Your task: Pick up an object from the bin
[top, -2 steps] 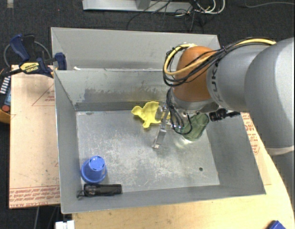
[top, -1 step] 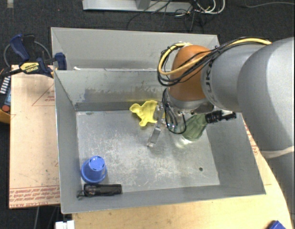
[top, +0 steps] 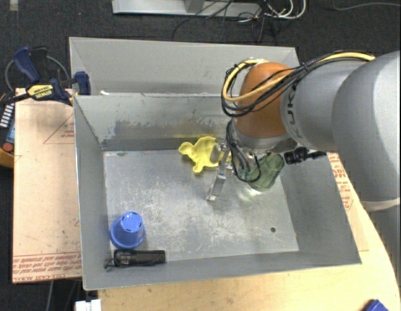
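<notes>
My gripper (top: 213,194) hangs low over the middle of the bin, reaching down toward the floor below the arm's wrist. A yellow, crumpled rubbery thing (top: 199,153) lies just up and left of it, against the back wall. A pale green translucent thing (top: 270,170) lies to the gripper's right, partly hidden under the wrist. Nothing shows held in the gripper.
A blue cup-shaped thing (top: 127,230) stands in the front left corner. A black oblong thing (top: 135,258) lies just in front of it along the front wall. The arm covers the bin's back right part.
</notes>
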Controlling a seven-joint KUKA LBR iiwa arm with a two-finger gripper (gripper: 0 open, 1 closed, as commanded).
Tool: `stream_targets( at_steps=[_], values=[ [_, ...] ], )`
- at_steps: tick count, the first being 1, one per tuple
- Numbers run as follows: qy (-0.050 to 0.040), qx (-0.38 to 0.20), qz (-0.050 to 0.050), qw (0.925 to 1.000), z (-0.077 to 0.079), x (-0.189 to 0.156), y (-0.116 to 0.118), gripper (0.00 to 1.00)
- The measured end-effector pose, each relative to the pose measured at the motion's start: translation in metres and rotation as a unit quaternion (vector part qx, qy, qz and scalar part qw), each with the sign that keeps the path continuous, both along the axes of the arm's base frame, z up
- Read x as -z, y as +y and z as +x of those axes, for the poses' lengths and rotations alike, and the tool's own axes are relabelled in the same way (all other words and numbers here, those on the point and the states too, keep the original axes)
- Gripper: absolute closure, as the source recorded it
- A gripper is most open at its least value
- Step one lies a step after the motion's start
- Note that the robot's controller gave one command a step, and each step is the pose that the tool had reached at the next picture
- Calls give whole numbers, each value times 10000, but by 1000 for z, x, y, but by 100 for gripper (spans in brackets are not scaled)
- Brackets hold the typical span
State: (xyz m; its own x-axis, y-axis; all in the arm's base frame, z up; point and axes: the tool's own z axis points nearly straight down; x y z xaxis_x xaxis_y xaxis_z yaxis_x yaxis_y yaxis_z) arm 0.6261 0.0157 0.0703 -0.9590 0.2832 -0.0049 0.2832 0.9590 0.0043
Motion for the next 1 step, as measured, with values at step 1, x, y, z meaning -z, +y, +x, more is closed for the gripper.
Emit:
stream_targets(
  at_steps=[1],
  values=[
    [-3, 391, 6, 9992, 3, -1, 13, 100]
  ],
)
